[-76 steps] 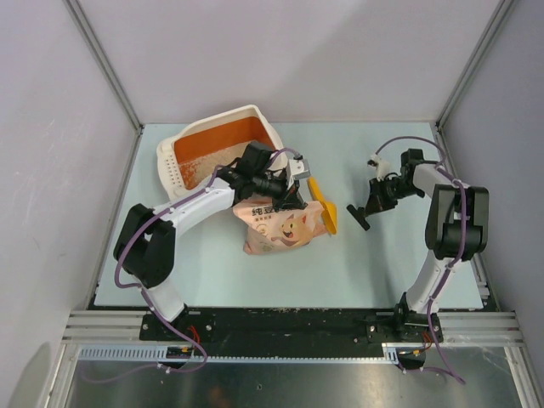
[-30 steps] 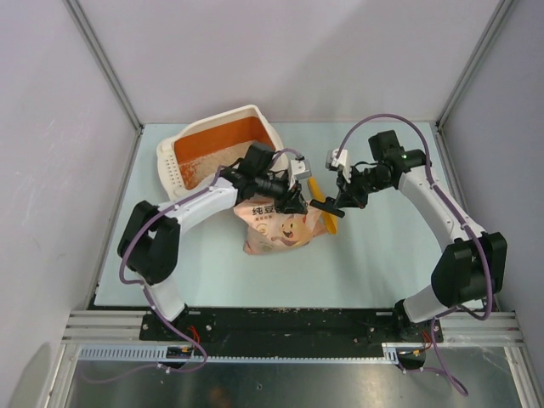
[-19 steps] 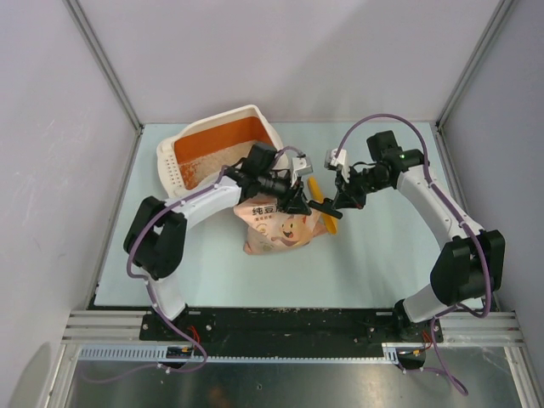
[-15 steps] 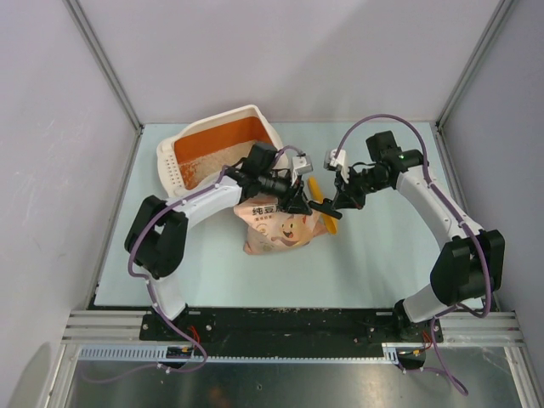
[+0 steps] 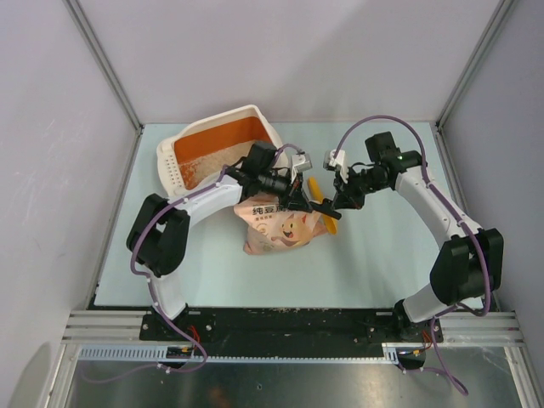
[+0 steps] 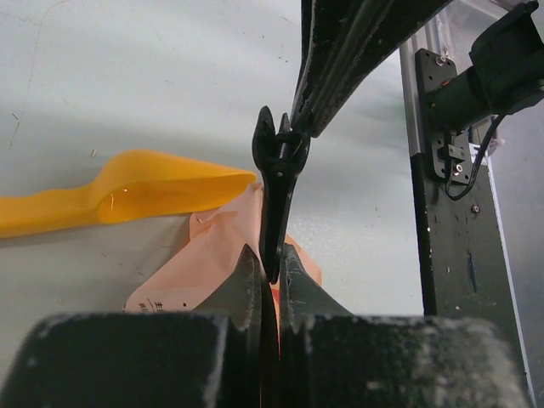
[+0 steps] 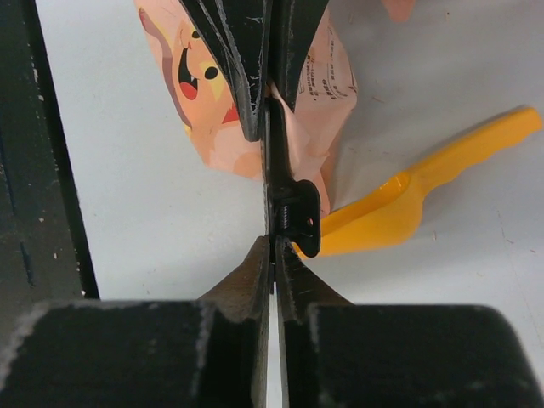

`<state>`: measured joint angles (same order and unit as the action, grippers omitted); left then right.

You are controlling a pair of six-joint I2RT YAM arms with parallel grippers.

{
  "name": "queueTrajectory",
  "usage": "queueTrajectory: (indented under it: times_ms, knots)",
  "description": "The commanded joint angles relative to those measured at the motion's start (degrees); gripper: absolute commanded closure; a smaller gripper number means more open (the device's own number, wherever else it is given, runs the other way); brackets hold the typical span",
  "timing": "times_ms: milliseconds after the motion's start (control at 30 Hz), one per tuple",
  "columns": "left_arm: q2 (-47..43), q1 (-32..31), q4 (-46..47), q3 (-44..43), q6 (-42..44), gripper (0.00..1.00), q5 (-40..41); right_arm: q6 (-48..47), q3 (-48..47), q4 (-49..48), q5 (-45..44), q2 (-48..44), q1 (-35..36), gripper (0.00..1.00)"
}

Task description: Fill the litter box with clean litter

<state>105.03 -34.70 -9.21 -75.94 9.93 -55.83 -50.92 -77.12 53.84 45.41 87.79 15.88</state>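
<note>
Compared with a couple of seconds back, the right arm has been swung in from the right side of the table (image 5: 382, 255). The right gripper (image 7: 272, 248) is now parked nose to nose with the left gripper (image 6: 270, 265). Over the last half second hardly anything has shifted.

Nearest the bases, the bag (image 5: 274, 229) is seen slumped on the table, cartoon face up. The left fingers are pressed together on its far edge, with pink paper showing either side of them. The right fingers are squeezed almost shut too. A black clip is seen there, reaching across to the other gripper's tips.

The scoop (image 6: 144, 191) is lying just beside the bag's corner, its handle cut off in the left wrist view. Further back, the litter box (image 5: 217, 116) is sat at the far left, partly hidden by the left arm. A pale patch of litter (image 5: 201, 173) is seen in its near end; how much can't be told.
</note>
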Motion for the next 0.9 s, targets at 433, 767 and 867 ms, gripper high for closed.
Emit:
queueTrajectory:
  times_ms: [433,767,867]
  knots:
    - [-0.4,-0.1,2.7,-2.6,0.6,1.0,-2.3,-3.5,-4.6,7.4,10.8,3.3,-6.6,0.23]
    - [-1.1,-0.1,2.7,-1.9,0.7,1.0,-2.1,-0.2,-5.0,2.8,11.5,6.8,-3.5,0.25]
    - [-1.1,-0.3,2.7,-2.0,0.7,1.0,-2.0,1.2,-5.8,1.5,12.2,8.2,-3.5,0.26]
